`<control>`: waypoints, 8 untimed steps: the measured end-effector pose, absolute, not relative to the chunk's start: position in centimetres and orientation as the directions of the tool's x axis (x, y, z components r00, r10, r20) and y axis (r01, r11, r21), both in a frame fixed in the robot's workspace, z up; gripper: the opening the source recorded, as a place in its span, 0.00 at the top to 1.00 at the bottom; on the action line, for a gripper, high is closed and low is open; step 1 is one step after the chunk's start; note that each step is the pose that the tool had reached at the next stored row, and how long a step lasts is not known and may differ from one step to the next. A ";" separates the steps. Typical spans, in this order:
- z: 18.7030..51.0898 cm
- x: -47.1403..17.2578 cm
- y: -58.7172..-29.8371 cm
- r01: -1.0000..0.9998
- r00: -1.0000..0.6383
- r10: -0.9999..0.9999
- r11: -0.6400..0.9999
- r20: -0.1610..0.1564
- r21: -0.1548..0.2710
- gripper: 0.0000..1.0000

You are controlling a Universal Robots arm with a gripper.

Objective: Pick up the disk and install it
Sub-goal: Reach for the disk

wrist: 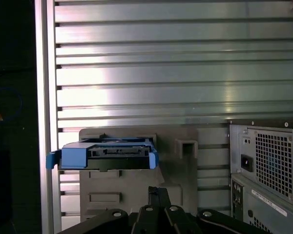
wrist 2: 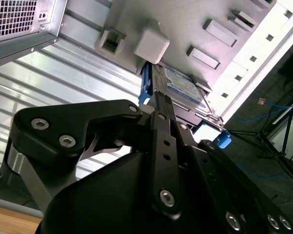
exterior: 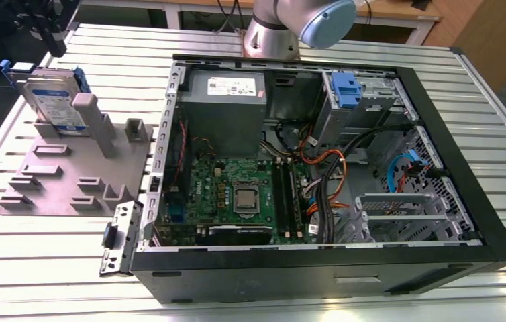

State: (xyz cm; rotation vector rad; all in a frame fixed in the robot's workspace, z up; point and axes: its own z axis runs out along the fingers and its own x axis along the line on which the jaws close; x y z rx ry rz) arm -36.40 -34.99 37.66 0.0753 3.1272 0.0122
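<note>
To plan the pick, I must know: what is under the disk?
The disk stands on edge on the grey fixture plate, beside a grey post. Fixture blocks hide its lower edge.

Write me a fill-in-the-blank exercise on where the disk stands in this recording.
1. The disk stands ____ in the grey holder.
2. Its side rails are ____.
3. The holder sits toward the exterior view's ____ of the computer case.
4. The case's side is ____, baring the green board.
Missing words: upright; blue; left; open.
</note>
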 end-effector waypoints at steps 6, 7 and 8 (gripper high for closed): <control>37.7 -36.5 -35.0 0.048 -0.999 0.048 0.999 -0.013 0.008 0.89; 37.7 -36.5 -35.0 0.048 -0.999 0.048 0.999 -0.013 0.008 0.89; 37.7 -36.6 -35.0 0.048 -0.999 0.048 0.999 -0.013 0.008 0.89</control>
